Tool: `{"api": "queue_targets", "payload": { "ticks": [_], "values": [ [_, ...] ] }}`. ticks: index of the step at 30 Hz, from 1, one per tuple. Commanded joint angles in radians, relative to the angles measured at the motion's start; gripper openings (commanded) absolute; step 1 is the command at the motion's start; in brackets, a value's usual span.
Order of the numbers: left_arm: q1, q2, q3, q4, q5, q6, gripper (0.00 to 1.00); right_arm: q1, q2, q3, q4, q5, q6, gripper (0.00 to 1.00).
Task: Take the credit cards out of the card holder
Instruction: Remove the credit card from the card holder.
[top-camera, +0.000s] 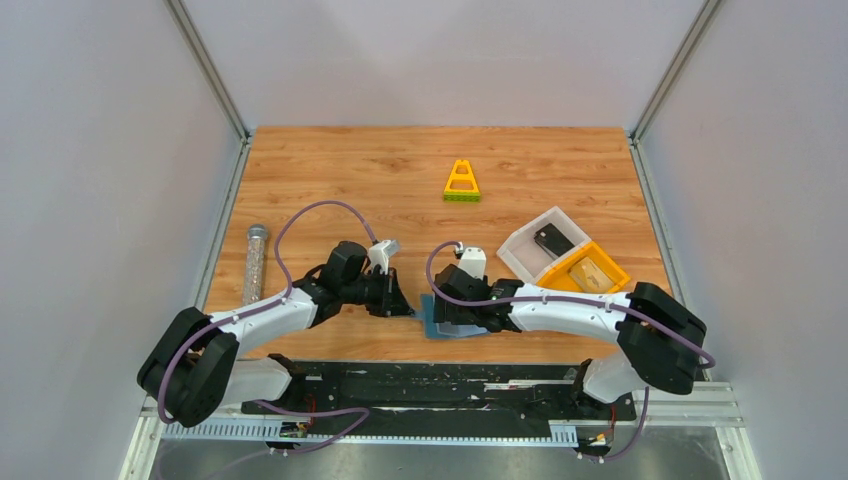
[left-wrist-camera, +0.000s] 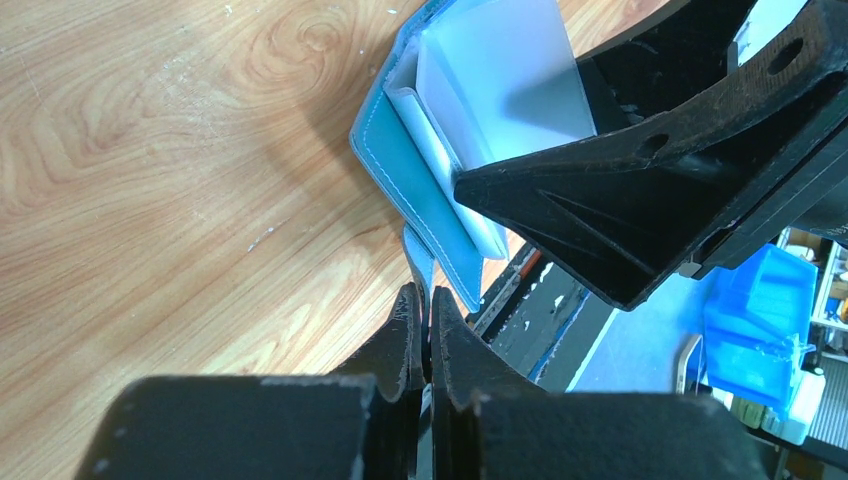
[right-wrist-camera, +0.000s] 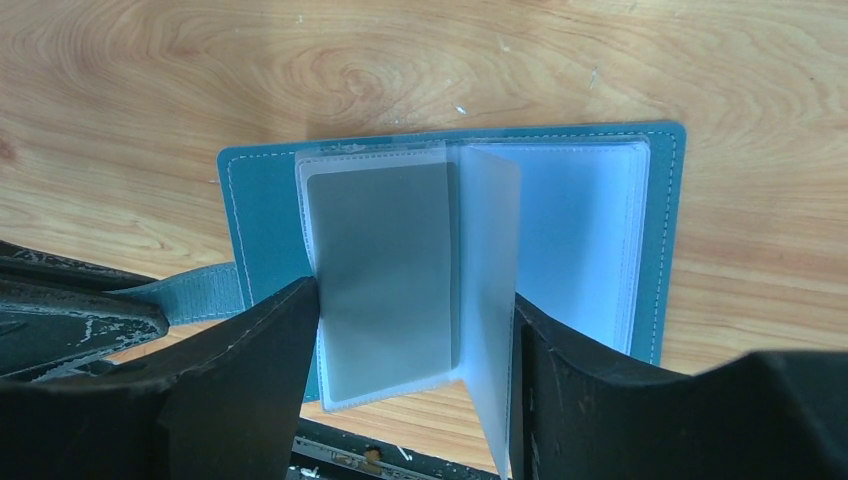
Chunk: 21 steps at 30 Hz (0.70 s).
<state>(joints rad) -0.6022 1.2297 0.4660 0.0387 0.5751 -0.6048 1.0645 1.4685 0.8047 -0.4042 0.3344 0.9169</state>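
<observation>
The slate-blue card holder (right-wrist-camera: 260, 215) lies open on the wooden table near the front edge; it also shows in the top view (top-camera: 440, 325) and the left wrist view (left-wrist-camera: 395, 165). Its clear sleeves are fanned, and one leaf (right-wrist-camera: 490, 290) stands upright. A grey card (right-wrist-camera: 380, 270) sits inside the left sleeve. My left gripper (left-wrist-camera: 428, 300) is shut on the holder's small tab (left-wrist-camera: 418, 262). My right gripper (right-wrist-camera: 412, 300) is open, its jaws on either side of the sleeve with the grey card. A dark phone (top-camera: 551, 239) lies in the white bin (top-camera: 522, 252).
A yellow bin (top-camera: 612, 270) adjoins the white bin at the right. A yellow triangular toy (top-camera: 461, 182) stands at the back middle. A silver microphone (top-camera: 255, 262) lies along the left edge. The black base rail (top-camera: 440, 385) runs just in front of the holder.
</observation>
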Motion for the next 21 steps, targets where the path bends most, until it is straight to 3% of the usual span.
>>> {"api": "queue_targets", "payload": {
  "ticks": [1, 21],
  "values": [
    [-0.003, -0.019, -0.004, 0.023, 0.005, -0.008, 0.00, 0.000, -0.023, 0.009, -0.088, 0.068, 0.005, 0.63],
    [-0.003, -0.015, -0.005, 0.027, 0.005, -0.005, 0.00, 0.001, -0.050, 0.034, -0.184, 0.102, -0.007, 0.72]
  ]
}}
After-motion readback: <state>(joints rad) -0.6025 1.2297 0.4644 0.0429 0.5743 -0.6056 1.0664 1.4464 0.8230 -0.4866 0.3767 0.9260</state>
